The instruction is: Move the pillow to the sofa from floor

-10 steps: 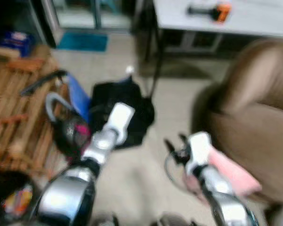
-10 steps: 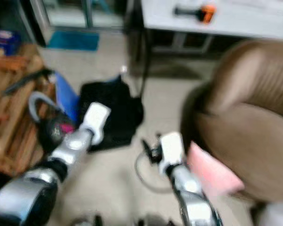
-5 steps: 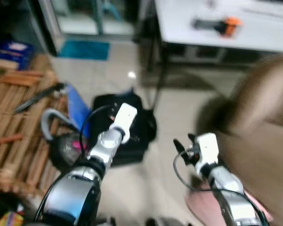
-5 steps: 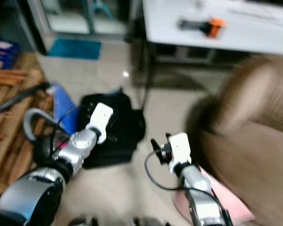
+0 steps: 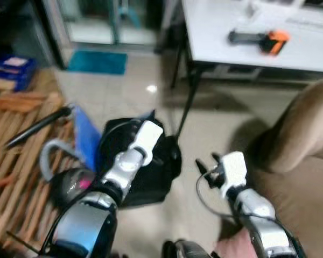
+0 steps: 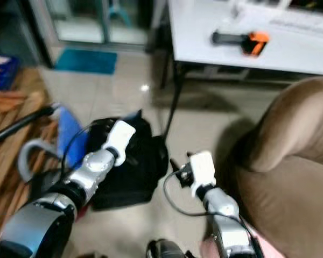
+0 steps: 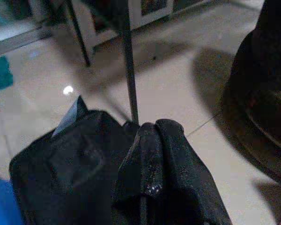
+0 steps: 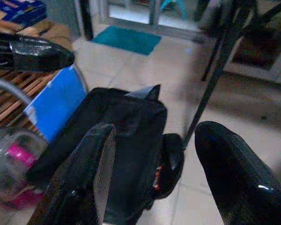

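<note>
A sliver of the pink pillow point(image 5: 232, 250) peeks out at the bottom edge of the head views, on the floor beside the brown sofa point(image 5: 307, 161) and under my right arm. My right gripper point(image 5: 205, 171) is held above the tiled floor, just left of the sofa's arm. In the right wrist view it point(image 8: 154, 136) stands open with nothing between its fingers. My left gripper point(image 7: 148, 129) hovers over a black bag, with its two fingers pressed together and holding nothing.
A black bag point(image 5: 156, 172) lies on the floor ahead. Left of it are a blue board point(image 5: 86, 137), a grey-hosed vacuum point(image 5: 62, 177) and wooden slats point(image 5: 16, 134). A white table point(image 5: 242, 21) with an orange-and-black tool point(image 5: 258, 40) stands behind, its thin legs near the bag.
The camera has shifted and the picture is sharper. The pillow now sits lower in view, mostly cut off by the bottom edge. Both arms hold about the same pose.
</note>
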Controlling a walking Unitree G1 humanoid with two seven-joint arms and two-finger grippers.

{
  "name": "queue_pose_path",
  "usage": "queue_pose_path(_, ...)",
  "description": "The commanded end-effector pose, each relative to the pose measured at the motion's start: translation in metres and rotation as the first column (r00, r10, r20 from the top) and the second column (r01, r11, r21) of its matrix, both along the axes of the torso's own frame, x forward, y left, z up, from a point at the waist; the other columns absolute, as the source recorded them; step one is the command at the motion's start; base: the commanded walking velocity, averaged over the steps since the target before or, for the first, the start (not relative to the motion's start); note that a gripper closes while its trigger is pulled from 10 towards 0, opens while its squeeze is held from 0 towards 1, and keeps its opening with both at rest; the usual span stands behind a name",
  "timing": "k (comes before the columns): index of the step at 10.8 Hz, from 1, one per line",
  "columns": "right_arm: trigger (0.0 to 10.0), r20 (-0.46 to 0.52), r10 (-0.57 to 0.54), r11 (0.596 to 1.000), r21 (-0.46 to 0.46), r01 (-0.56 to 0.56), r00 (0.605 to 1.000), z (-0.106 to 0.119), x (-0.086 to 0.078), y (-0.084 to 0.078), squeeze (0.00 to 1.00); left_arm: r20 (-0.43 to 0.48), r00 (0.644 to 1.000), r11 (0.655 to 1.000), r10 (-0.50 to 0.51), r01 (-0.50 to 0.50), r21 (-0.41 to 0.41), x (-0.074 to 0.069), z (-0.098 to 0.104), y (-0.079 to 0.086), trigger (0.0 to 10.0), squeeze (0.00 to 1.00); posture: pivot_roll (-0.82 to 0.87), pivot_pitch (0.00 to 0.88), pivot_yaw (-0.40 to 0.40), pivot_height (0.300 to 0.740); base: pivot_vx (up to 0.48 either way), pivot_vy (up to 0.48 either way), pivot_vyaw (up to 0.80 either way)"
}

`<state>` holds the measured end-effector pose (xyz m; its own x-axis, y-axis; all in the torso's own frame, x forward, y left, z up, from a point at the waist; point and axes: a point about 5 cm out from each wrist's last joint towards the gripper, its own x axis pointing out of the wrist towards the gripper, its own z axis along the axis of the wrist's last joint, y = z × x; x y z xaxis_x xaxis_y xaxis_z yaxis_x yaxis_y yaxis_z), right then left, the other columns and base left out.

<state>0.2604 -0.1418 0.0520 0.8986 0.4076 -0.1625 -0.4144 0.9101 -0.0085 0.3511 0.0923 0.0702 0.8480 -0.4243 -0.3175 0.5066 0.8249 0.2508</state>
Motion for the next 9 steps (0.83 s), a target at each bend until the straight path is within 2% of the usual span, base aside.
queue_pose_path(1, 10.0, -0.011, 0.016, 1.000, 0.006, -0.016, 1.000, -0.003, -0.004, 0.003, 0.00, -0.017, 1.000, 0.999, -0.013, 0.014, 0.039, -0.003, -0.006, 0.005, 10.0, 0.00, -0.19, 0.134, -0.079, 0.740, 0.000, 0.000, 0.00)
queue_pose_path(2, 10.0, -0.010, 0.015, 1.000, 0.008, -0.015, 1.000, -0.003, -0.004, 0.003, 0.00, -0.030, 0.995, 0.987, -0.095, 0.098, 0.126, -0.004, -0.007, 0.008, 10.0, 0.00, -0.19, 0.135, -0.078, 0.740, 0.000, 0.000, 0.00)
queue_pose_path(3, 10.0, -0.010, 0.001, 1.000, 0.009, -0.001, 1.000, -0.003, -0.005, -0.001, 0.00, -0.025, 0.997, 0.992, -0.067, 0.069, 0.106, 0.000, -0.002, 0.025, 10.0, 0.00, -0.19, 0.131, -0.070, 0.740, 0.000, 0.000, 0.00)
queue_pose_path(4, 10.0, -0.010, -0.001, 1.000, 0.008, 0.002, 1.000, -0.003, -0.006, -0.002, 0.00, -0.027, 0.998, 0.995, -0.060, 0.061, 0.072, 0.000, -0.001, 0.028, 10.0, 0.00, -0.19, 0.131, -0.068, 0.740, 0.000, 0.000, 0.00)
queue_pose_path(5, 10.0, -0.038, -0.044, 0.999, 0.009, 0.044, 0.998, -0.009, -0.013, -0.014, 0.00, -0.126, 0.991, 0.990, 0.040, -0.057, -0.131, -0.023, -0.026, 0.066, 10.0, 0.00, -0.18, 0.136, -0.058, 0.740, 0.000, 0.000, 0.00)
queue_pose_path(6, 10.0, -0.057, -0.048, 0.999, -0.006, 0.048, 0.997, -0.014, -0.019, -0.019, 0.00, -0.211, 0.976, 0.965, 0.047, -0.100, -0.244, -0.060, -0.055, 0.090, 10.0, 0.00, -0.17, 0.132, -0.061, 0.740, 0.000, 0.000, 0.00)
queue_pose_path(7, 10.0, -0.071, -0.045, 0.999, -0.018, 0.044, 0.996, -0.018, -0.022, -0.022, 0.00, -0.209, 0.977, 0.927, 0.032, -0.107, -0.359, -0.081, -0.060, 0.094, 10.0, 0.00, -0.15, 0.133, -0.064, 0.740, 0.000, 0.000, 0.00)
queue_pose_path(8, 10.0, -0.106, -0.029, 0.999, -0.044, 0.024, 0.994, -0.027, -0.025, -0.024, 0.00, -0.122, 0.987, 0.915, 0.100, -0.139, -0.378, -0.108, -0.058, 0.092, 10.0, 0.00, -0.12, 0.133, -0.067, 0.740, 0.000, 0.000, 0.00)
queue_pose_path(9, 10.0, -0.115, -0.023, 0.999, -0.049, 0.017, 0.993, -0.030, -0.026, -0.023, 0.00, -0.098, 0.992, 0.924, 0.085, -0.115, -0.364, -0.115, -0.056, 0.086, 10.0, 0.00, -0.11, 0.134, -0.069, 0.740, 0.000, 0.000, 0.00)
